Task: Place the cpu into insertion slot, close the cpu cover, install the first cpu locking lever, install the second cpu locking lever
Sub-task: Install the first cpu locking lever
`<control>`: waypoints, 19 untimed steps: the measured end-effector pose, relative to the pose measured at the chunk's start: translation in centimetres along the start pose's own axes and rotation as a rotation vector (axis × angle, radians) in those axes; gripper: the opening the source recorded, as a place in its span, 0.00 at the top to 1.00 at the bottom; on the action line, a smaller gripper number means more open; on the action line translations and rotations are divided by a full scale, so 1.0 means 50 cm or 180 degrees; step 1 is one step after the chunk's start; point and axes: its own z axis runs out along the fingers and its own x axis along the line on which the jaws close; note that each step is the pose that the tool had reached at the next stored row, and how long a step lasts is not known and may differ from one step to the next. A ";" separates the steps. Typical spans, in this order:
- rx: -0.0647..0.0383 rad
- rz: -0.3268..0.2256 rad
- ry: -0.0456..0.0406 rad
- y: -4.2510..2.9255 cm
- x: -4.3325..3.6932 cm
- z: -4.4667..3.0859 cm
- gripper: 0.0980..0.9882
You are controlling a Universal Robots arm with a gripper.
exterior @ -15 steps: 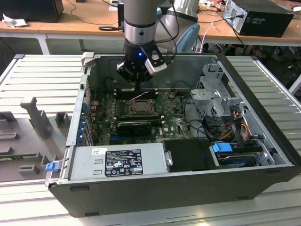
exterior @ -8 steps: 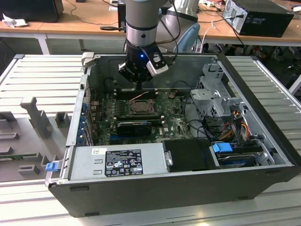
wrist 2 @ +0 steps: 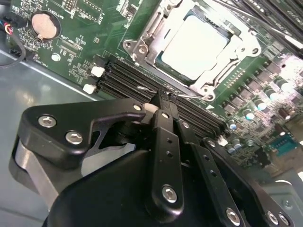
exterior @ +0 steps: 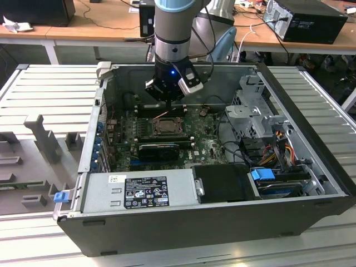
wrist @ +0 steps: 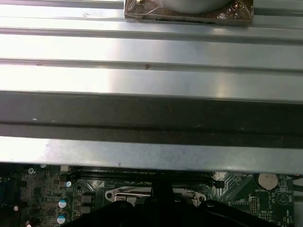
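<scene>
1. Ridged metal worktop (exterior: 50,89) carries an opened computer case (exterior: 222,222). Inside it, the cpu (wrist 2: 194,45) is seen seated in the insertion slot on the green board (wrist 2: 85,19).
2. The cpu cover (wrist 2: 142,49) is lowered around it, so those two steps are judged done.
3. A wire locking lever (wrist 2: 189,96) is met by the tool (wrist 2: 163,97), whose fingers are drawn together. Whether the lever is latched cannot be told.

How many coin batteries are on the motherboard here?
1. The round silver coin battery sits near the edge of the green board in both wrist views, apart from the cpu. More could be hidden behind the claw.
</scene>
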 end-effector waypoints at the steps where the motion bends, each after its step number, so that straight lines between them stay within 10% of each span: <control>1: 0.0000 -0.0003 0.0000 0.001 -0.002 0.002 0.99; 13: 0.0004 -0.0108 0.0012 -0.001 -0.025 0.037 0.99; 19: 0.0112 -0.0132 0.0020 -0.002 -0.028 0.049 0.99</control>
